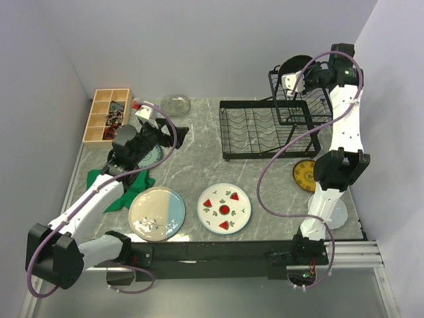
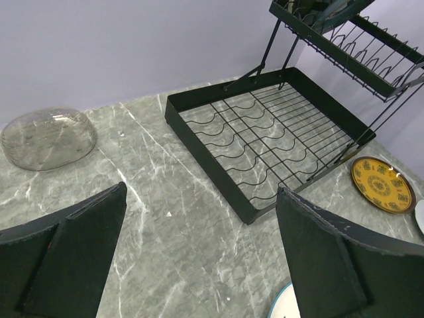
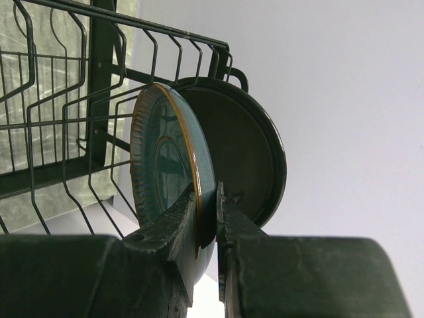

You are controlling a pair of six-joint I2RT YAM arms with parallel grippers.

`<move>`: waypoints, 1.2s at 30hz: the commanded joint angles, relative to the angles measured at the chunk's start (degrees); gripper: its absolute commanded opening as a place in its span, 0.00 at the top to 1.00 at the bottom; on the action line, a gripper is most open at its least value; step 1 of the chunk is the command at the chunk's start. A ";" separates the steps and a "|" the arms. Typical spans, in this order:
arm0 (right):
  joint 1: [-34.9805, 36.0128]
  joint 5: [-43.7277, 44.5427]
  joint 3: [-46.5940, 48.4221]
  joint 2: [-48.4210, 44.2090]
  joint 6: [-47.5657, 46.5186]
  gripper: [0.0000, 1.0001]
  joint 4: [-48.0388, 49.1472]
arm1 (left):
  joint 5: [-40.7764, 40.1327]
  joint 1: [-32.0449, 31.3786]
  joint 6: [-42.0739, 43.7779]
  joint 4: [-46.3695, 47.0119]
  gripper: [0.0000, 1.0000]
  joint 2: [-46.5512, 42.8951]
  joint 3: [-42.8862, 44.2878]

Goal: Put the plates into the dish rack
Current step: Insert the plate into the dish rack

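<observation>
From above: right jaws up at the upper basket of the rack [image 1: 225, 132], black plate [image 1: 297, 68] on edge there, lower tray without plates. Flat on the desk [image 1: 199, 159], yet to load: yellow plate [image 1: 305, 175], watermelon plate [image 1: 224, 208], cream-and-blue plate [image 1: 157, 212], glass plate [image 1: 175, 104], and a pale plate [image 1: 154, 158] half hidden under the left jaws.

Left wrist: left jaws spread wide, grasping nothing, over bare desk before the rack.

Right wrist: right jaws clenched on the rim of a blue plate [image 3: 169, 159], upright among basket wires, just beside the black plate. Glossy teal face, brown edge, ribbed back. Loading likely barely begun.

yellow plate [image 1: 301, 175] half behind right arm [image 1: 345, 132], wooden box [image 1: 106, 116] contents indistinct
</observation>
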 commanded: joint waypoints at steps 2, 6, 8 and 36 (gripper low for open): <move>-0.16 -2.62 2.62 0.22 -3.14 1.00 5.12 | -0.40 0.16 -0.72 2.04 0.01 -1.10 0.39; -0.25 -3.15 2.53 -0.58 -3.05 1.00 5.65 | -0.23 0.16 -0.90 2.48 0.00 -0.92 0.39; -0.25 -3.41 2.54 -0.66 -3.14 1.00 5.65 | 0.04 0.16 -1.07 2.83 0.01 -0.57 0.30; 0.01 -4.03 1.57 -0.14 -1.20 1.00 6.72 | 0.30 0.16 -1.34 2.48 0.01 -0.48 0.74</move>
